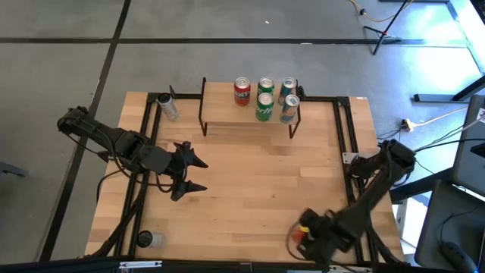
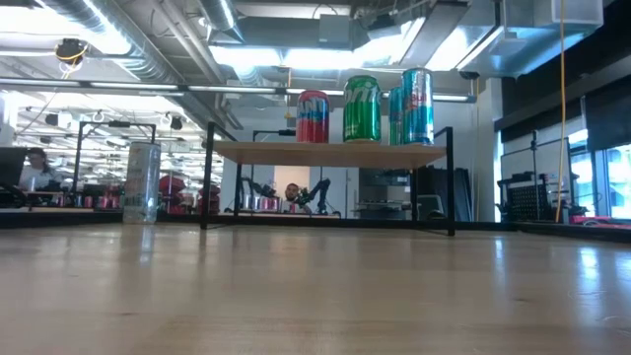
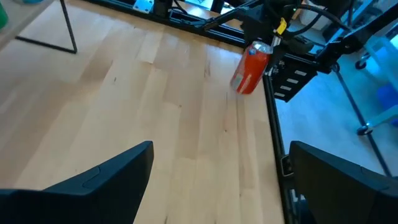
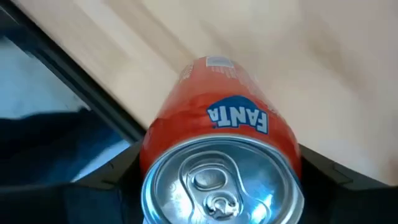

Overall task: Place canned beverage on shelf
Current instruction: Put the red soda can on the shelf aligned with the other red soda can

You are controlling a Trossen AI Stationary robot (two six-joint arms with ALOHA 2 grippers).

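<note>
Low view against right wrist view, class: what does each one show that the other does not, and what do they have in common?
Only the low view shows the shelf with a red can, a green can and blue cans on top, plus a clear bottle beside it. Only the right wrist view shows the orange Fanta can between the right gripper fingers. Both show the wooden table.

Orange Fanta can point(image 4: 221, 155), red can point(image 1: 242, 91), green cans point(image 1: 264, 101), light wood shelf point(image 1: 227, 114)

Left gripper point(image 3: 217, 180) fingers spread over table point(image 3: 155, 106); orange can point(image 3: 250, 68) tilted in right gripper point(image 3: 268, 43) at the edge.
</note>
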